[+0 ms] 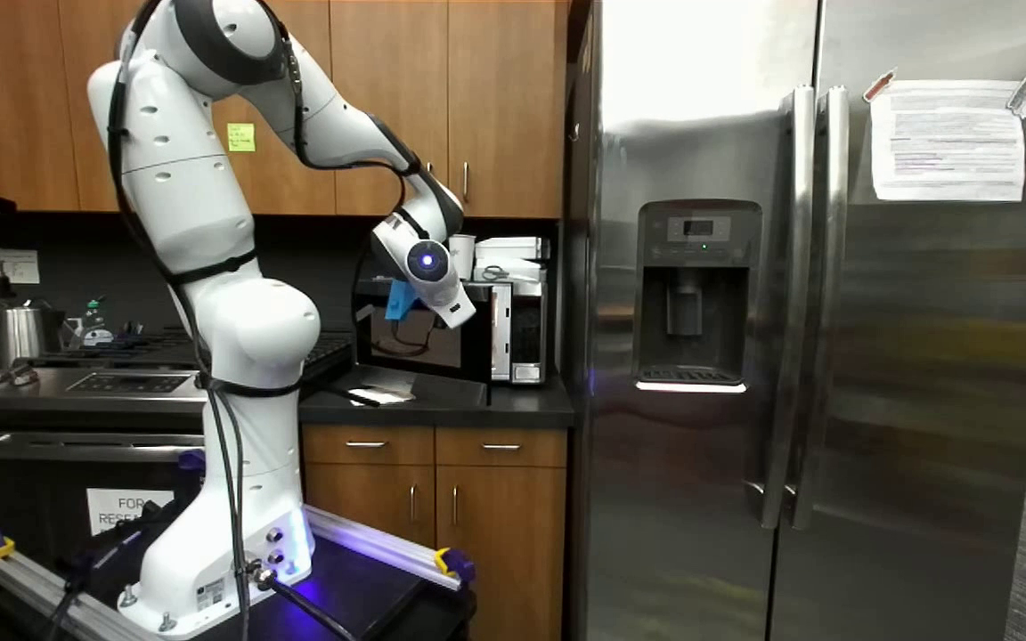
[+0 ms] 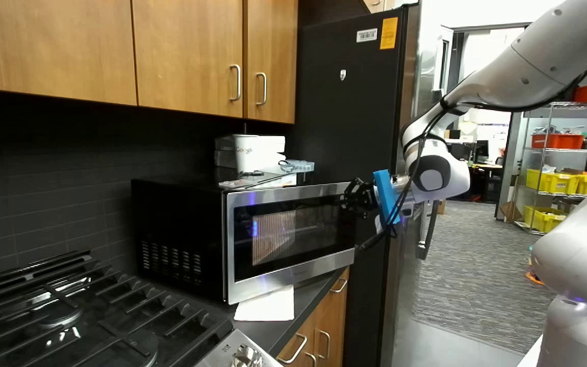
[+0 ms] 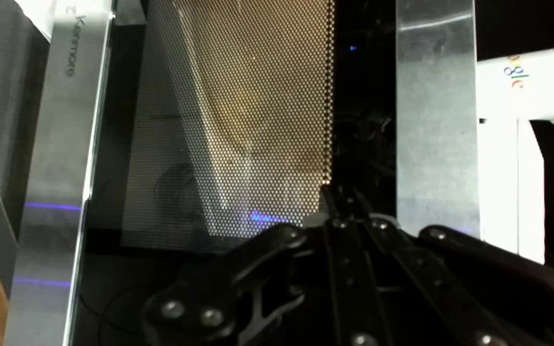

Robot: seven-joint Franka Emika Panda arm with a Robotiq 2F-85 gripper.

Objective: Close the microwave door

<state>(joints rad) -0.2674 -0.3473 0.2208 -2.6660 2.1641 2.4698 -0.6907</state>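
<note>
There's the microwave door [image 2: 293, 237], right of the stove [image 2: 89, 312], and the gripper [image 3: 345, 199] just in front of its far, right end, jaws drawn together on nothing; touching or not, I can't tell.

You get white glare high on the refrigerator [image 1: 887, 329], a backsplash [image 2: 69, 199] in gloom, and, in the wrist view, purple reflections on the microwave door [image 3: 258, 125] and a dark, soft-edged pincer [image 3: 342, 194].

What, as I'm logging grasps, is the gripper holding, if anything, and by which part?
Nothing is held: the gripper appears shut with nothing between its jaws, at the front of the microwave door.
</note>
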